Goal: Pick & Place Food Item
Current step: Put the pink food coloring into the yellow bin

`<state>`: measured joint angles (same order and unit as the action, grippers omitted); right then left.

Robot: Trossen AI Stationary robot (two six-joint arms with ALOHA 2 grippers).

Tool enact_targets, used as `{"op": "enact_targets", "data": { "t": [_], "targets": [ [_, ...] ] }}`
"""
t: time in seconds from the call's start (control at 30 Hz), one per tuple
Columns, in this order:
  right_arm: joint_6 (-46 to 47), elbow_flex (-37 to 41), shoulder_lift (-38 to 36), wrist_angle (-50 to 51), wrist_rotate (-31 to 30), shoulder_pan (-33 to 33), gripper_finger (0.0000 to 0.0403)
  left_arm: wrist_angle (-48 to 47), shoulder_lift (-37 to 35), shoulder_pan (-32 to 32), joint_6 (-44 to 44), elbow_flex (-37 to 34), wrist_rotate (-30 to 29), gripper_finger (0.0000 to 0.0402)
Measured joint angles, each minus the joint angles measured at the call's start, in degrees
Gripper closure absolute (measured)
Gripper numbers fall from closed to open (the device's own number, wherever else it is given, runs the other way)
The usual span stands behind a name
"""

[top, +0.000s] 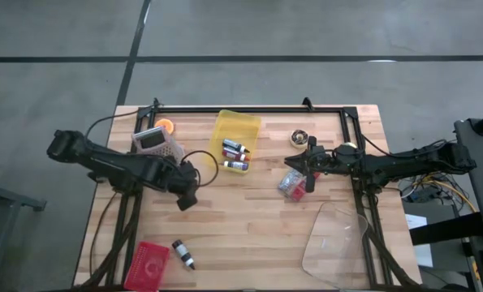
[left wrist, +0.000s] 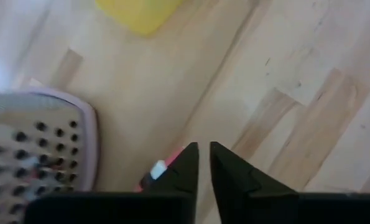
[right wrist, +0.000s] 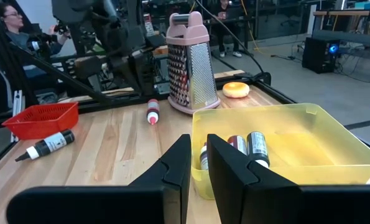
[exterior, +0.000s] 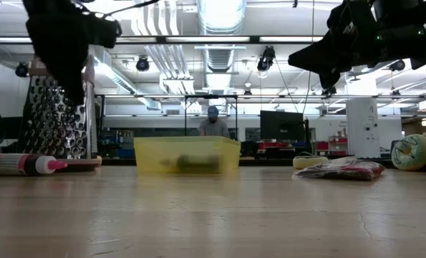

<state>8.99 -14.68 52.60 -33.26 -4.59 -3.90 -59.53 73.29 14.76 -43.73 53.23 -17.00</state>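
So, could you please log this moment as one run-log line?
left tool: raised beside grater, empty | right tool: raised facing yellow bin, empty | red-capped tube: on table

Both arms are dark, almost black, built of chunky jointed links with rounded housings. The left arm (top: 119,166) carries a thin black cable that loops loose beside its wrist, and its gripper (left wrist: 203,163) ends in two matte black, wedge-shaped fingers tapering to blunt points. The right arm (top: 403,162) has the same dark links; its gripper (right wrist: 199,152) shows two broad black fingers with flat, angular faces and smooth plastic edges
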Motion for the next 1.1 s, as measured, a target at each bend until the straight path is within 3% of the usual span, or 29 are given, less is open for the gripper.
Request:
{"op": "enact_targets", "data": {
  "t": [0.3, 0.43, 1.1],
  "targets": [
    [0.0, 0.0, 0.0, 0.0, 0.0, 0.0, 0.0355, 2.5, -7.4, 0.0, -3.0, -8.9, 4.6, 0.0233],
    [0.0, 0.0, 0.0, 0.0, 0.0, 0.0, 0.0355, 4.2, -7.8, 0.0, 2.8, -10.9, 5.2, 0.0205],
    [0.0, 0.0, 0.0, 0.0, 0.0, 0.0, 0.0355, 8.4, -4.8, 0.0, 9.8, -17.5, 5.6, 0.0195]
  ]
}}
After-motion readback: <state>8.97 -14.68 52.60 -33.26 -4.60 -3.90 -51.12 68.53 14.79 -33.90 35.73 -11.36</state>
